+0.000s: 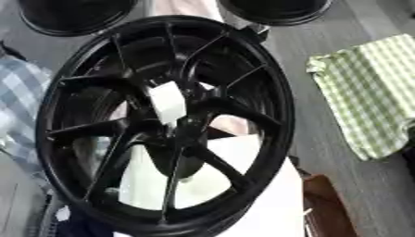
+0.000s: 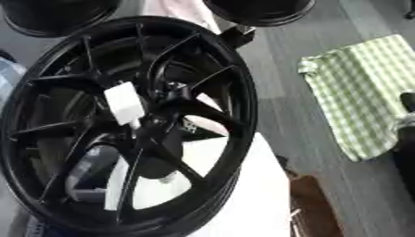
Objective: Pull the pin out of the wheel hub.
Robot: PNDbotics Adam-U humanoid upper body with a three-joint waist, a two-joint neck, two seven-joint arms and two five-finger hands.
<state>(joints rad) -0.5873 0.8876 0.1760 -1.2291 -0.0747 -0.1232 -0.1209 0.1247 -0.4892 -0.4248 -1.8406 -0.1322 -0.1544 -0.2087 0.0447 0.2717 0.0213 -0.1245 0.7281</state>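
Grey plank floor (image 1: 324, 28), green checked cloth (image 1: 369, 92) at right of frame. Robot hand: possibly the dark shape (image 2: 405, 134) at the right edge of the right eye view; finger state cannot be told. Black wheel hub (image 1: 162, 125) fills centre-left, well apart from it. White pin (image 1: 168, 102) stands at hub centre, among the spokes.

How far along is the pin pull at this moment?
A white, block-shaped piece sits at the centre of the black spoked wheel hub; whether it is the pin is unclear. Neither robot hand clearly shows, so nothing is visibly in hand. If it is the pin, pulling it out remains.
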